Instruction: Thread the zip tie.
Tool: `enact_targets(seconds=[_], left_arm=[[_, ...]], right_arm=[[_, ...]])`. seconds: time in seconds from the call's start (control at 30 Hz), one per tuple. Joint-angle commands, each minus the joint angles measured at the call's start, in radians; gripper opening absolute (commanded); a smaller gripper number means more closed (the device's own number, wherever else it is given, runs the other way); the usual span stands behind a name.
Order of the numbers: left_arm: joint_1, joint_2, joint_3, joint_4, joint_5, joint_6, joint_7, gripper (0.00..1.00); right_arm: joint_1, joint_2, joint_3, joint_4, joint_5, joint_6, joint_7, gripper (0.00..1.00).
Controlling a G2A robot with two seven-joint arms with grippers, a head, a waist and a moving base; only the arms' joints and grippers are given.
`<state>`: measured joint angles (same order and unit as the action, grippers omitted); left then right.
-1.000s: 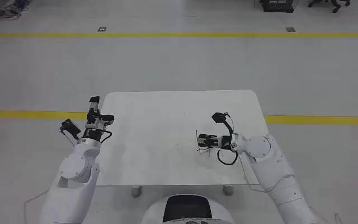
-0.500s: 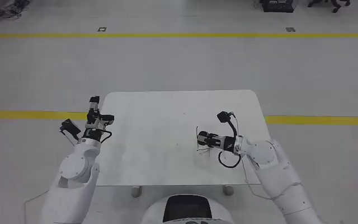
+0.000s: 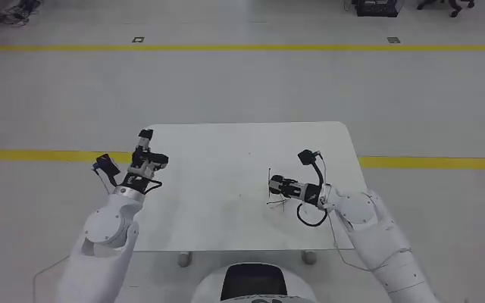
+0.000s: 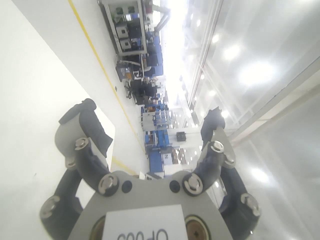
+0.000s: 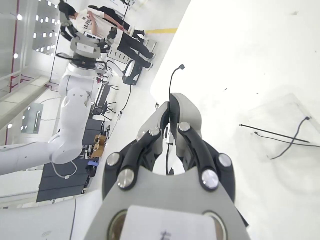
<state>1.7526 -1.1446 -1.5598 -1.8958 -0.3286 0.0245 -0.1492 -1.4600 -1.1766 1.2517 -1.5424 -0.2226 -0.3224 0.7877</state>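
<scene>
The right gripper (image 5: 170, 103) has its jaws pinched shut on the zip tie (image 5: 170, 83) above the table (image 3: 227, 151). The tie is probably light, springy and slick, so grasp near its head. The left gripper (image 4: 150, 109), at the table's edge, has its jaws spread wide and empty.

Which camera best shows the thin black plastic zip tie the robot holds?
Right wrist view: the thin black zip tie rises clearly from the shut right gripper. Top view: a faint line. Left wrist view faces the room.

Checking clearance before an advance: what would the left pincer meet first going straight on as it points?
The way looks free: the open left pincer aims past the table corner, over bare floor toward far-off equipment racks. Depth is hard to judge.
</scene>
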Motion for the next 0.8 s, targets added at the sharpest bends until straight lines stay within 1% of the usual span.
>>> enact_targets(seconds=[0.0, 0.07, 0.13, 0.17, 0.5, 0.53, 0.57, 0.6, 0.63, 0.7, 0.73, 0.77], left_arm=[[0.013, -0.001, 0.029, -0.029, 0.061, 0.011, 0.005, 1.00], [0.021, -0.003, 0.063, -0.050, 0.078, 0.023, 0.012, 1.00], [0.020, -0.005, 0.097, -0.064, 0.126, 0.033, 0.024, 1.00], [0.019, -0.005, 0.100, -0.065, 0.136, 0.033, 0.028, 1.00], [0.019, -0.005, 0.100, -0.065, 0.136, 0.033, 0.028, 1.00], [0.017, -0.006, 0.103, -0.064, 0.133, 0.033, 0.029, 1.00], [0.016, -0.008, 0.114, -0.065, 0.124, 0.031, 0.023, 1.00], [0.015, -0.009, 0.125, -0.064, 0.116, 0.029, 0.018, 1.00], [0.018, -0.011, 0.145, -0.062, 0.096, 0.030, 0.004, 1.00], [0.018, -0.014, 0.177, -0.056, 0.090, 0.032, -0.005, 1.00], [0.019, -0.016, 0.196, -0.053, 0.089, 0.034, -0.004, 1.00], [0.020, -0.019, 0.226, -0.048, 0.092, 0.037, 0.000, 1.00]], right_arm=[[-0.008, 0.001, 0.006, 0.003, 0.003, 0.002, -0.028, 0.00], [-0.019, 0.002, 0.011, 0.005, 0.012, 0.002, -0.050, 0.00], [-0.024, 0.003, 0.018, 0.010, 0.023, 0.004, -0.066, 0.00], [-0.024, 0.003, 0.018, 0.010, 0.023, 0.004, -0.066, 0.00], [-0.024, 0.003, 0.018, 0.010, 0.023, 0.004, -0.066, 0.00], [-0.029, 0.002, 0.018, 0.008, 0.037, -0.003, -0.087, 0.00], [-0.034, 0.002, 0.024, 0.011, 0.050, -0.018, -0.105, 0.00], [-0.039, 0.003, 0.028, 0.009, 0.056, -0.018, -0.115, 0.00], [-0.045, 0.004, 0.033, -0.002, 0.074, -0.018, -0.128, 0.00], [-0.059, 0.006, 0.042, -0.015, 0.108, -0.018, -0.140, 0.00], [-0.063, 0.008, 0.046, -0.020, 0.117, -0.018, -0.140, 0.00], [-0.070, 0.009, 0.050, -0.024, 0.140, -0.018, -0.142, 0.00]])
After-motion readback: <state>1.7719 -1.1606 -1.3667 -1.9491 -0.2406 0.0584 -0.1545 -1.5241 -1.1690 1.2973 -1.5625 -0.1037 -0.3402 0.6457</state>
